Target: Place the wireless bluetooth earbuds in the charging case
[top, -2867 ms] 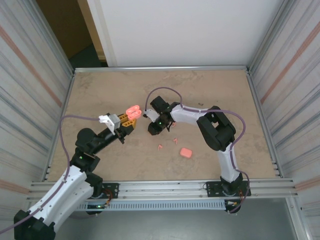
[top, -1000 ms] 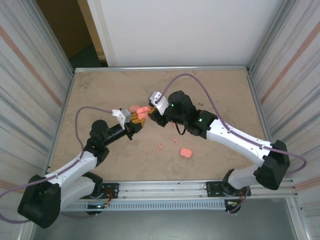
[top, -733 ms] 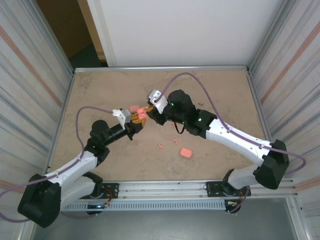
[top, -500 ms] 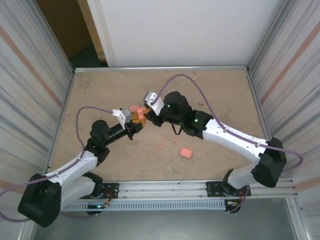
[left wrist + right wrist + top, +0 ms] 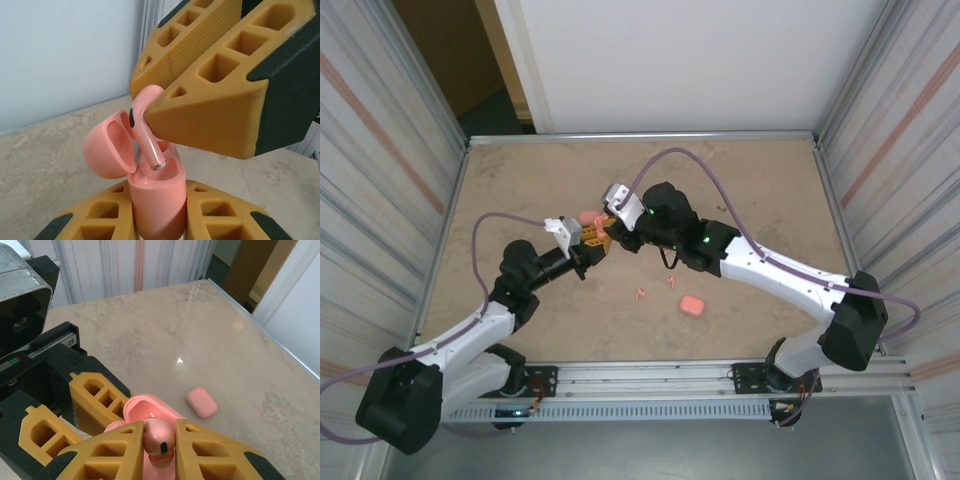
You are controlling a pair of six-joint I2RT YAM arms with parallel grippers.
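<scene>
left gripper (image 5: pixel 157 222) clamped on open charging case (image 5: pixel 156 197); right gripper (image 5: pixel 159 452) pinching earbud (image 5: pixel 144 120), stem tip just inside the case well

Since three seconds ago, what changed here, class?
The right pincer, shut on an earbud, rose to the open case; the earbud's stem now dips into it. The left pincer still holds that case; the closed case and loose earbuds stayed put.
</scene>
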